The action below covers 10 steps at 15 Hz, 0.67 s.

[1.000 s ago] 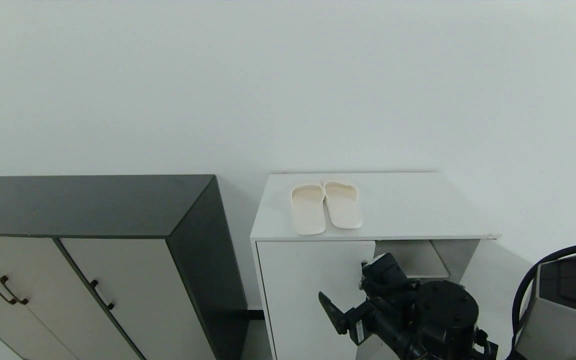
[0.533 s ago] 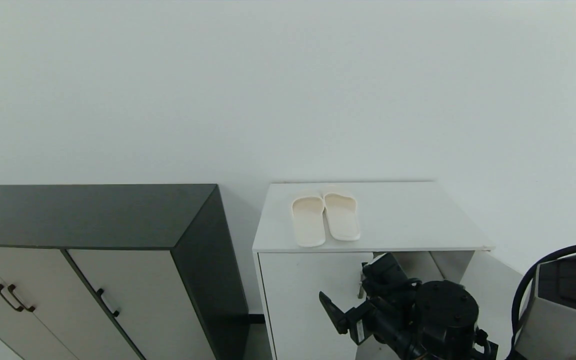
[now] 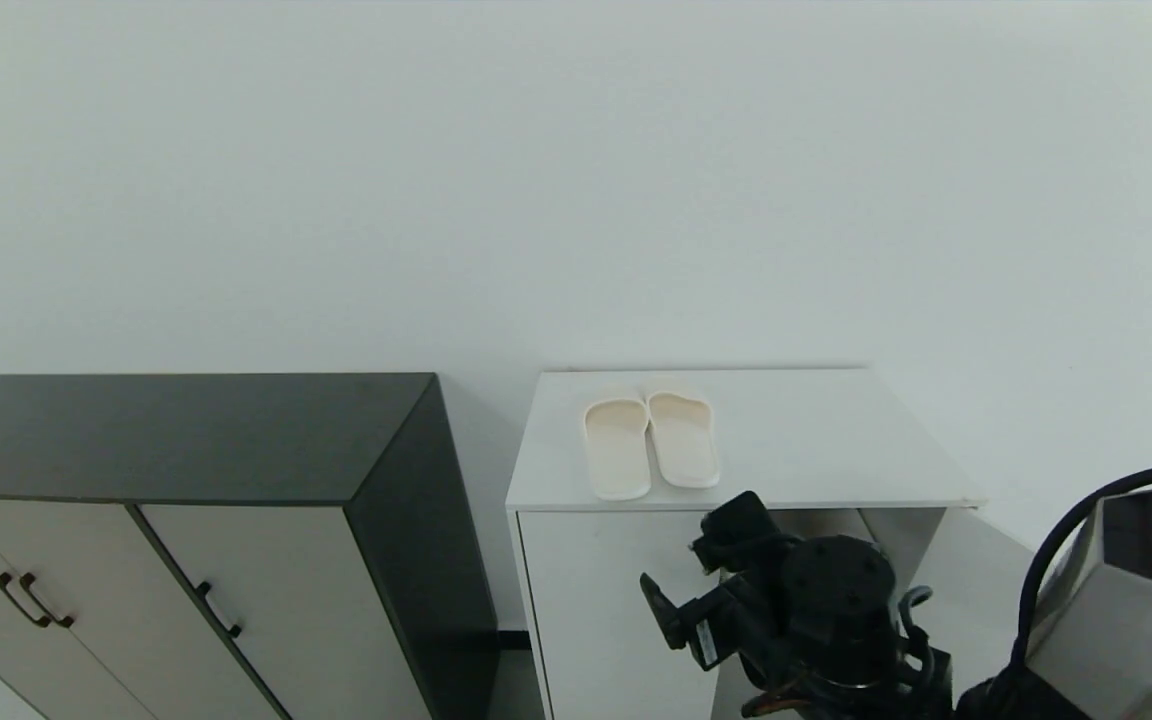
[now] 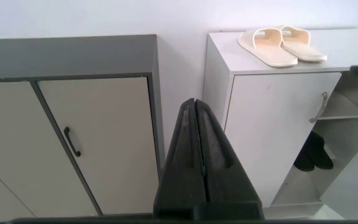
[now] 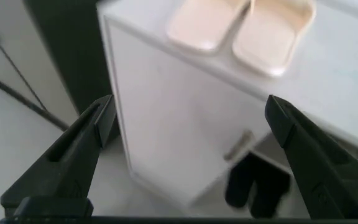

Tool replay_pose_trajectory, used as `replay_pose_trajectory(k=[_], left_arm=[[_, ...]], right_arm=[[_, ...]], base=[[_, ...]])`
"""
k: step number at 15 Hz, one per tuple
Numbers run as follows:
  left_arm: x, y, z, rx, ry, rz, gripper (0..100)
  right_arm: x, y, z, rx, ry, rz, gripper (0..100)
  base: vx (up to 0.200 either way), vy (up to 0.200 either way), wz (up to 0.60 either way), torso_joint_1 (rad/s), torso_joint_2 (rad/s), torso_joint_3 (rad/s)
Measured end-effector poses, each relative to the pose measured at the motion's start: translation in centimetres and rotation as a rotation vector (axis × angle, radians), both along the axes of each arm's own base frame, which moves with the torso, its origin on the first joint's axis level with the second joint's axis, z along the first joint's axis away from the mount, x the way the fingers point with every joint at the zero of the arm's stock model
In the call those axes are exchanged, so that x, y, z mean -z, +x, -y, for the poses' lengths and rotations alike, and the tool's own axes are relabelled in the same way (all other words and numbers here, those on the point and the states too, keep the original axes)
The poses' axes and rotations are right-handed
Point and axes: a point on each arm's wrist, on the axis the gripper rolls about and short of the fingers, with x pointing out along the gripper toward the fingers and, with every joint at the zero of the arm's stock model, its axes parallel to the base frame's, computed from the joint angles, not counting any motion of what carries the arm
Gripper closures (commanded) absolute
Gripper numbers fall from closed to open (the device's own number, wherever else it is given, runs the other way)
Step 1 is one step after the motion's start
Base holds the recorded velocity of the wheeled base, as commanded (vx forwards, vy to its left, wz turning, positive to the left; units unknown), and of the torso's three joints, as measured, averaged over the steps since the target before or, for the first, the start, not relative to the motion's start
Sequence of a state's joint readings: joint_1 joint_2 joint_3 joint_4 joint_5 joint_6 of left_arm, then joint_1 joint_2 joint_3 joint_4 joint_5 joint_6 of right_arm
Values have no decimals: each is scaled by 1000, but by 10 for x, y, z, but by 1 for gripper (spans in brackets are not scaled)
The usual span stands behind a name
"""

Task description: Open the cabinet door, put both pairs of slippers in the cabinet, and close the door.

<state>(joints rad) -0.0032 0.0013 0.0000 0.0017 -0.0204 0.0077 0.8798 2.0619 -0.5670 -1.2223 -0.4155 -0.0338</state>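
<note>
Wrist views reveal dark slippers (image 4: 314, 152) inside the open cabinet (image 4: 272, 124); left gripper (image 4: 197, 149) pressed closed, right gripper (image 5: 189, 102) spread wide

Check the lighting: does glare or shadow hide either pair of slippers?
Head view: soft, even light and no glare; the cream slippers look pale against the white cabinet top. Left wrist view: the dark slippers sit in shade inside the open cabinet, but their outlines are still readable. Right wrist view: the dark slippers are shaded, the cream slippers evenly lit.
</note>
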Motion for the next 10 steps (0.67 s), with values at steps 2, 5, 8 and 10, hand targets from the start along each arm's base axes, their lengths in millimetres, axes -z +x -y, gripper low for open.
replay_pose_trajectory(k=[2, 5, 8, 10], left_arm=[[0, 0, 0, 0, 0, 0, 100], [0, 0, 0, 0, 0, 0, 100], [0, 0, 0, 0, 6, 0, 100], [0, 0, 0, 1, 6, 0, 100]], right_arm=[[-18, 8, -12, 83, -14, -49, 0], [-47, 17, -26, 252, 31, -72, 0], [-56, 21, -33, 277, 74, -81, 0], [-52, 25, -38, 284, 88, -90, 0]], base=[[0, 0, 0, 0, 0, 0], [0, 0, 0, 0, 0, 0], [0, 0, 0, 0, 0, 0], [100, 0, 0, 1, -1, 1]])
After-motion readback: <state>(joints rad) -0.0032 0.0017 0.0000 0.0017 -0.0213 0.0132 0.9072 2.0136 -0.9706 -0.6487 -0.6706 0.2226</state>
